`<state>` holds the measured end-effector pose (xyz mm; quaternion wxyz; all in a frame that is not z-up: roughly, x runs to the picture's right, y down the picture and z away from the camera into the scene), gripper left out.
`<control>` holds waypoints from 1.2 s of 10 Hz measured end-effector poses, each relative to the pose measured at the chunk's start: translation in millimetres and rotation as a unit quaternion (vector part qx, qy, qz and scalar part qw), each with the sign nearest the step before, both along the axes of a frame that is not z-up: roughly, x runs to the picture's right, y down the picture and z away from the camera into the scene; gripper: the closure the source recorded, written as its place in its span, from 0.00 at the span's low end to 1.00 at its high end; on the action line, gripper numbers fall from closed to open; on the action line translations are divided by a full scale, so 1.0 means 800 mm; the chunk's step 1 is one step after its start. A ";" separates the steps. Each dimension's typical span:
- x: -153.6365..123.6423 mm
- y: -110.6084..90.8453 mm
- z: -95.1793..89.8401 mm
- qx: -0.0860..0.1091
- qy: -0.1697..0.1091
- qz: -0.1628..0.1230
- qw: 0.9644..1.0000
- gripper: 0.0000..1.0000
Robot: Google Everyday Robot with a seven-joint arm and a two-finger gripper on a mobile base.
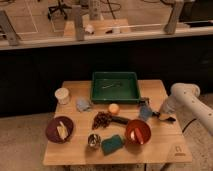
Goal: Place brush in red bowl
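Observation:
The slim dark object near the table's right edge is part of my gripper. My gripper (158, 114) comes down from the white arm (186, 96) on the right and is shut, low over the tabletop. The red bowl (138, 132), orange-red with something pale inside, sits at the front of the table, left of and nearer than the gripper. A blue-grey object (145, 112) lies just left of the gripper.
A green tray (95, 88) with a thin metallic utensil stands at the back. A white cup (62, 95), a grey cloth (83, 104), an orange (114, 108), grapes (102, 120), a dark bar (121, 120), a maroon dish (52, 131), a metal cup (93, 140) and a teal sponge (113, 143) are spread over the table.

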<state>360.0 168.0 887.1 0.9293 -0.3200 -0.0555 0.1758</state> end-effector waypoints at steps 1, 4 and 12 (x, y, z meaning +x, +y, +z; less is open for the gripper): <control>0.000 -0.011 -0.013 -0.003 -0.015 0.016 1.000 1.00; -0.002 -0.038 -0.046 -0.003 -0.036 0.041 0.999 1.00; 0.006 -0.058 -0.089 0.010 -0.082 0.099 0.992 1.00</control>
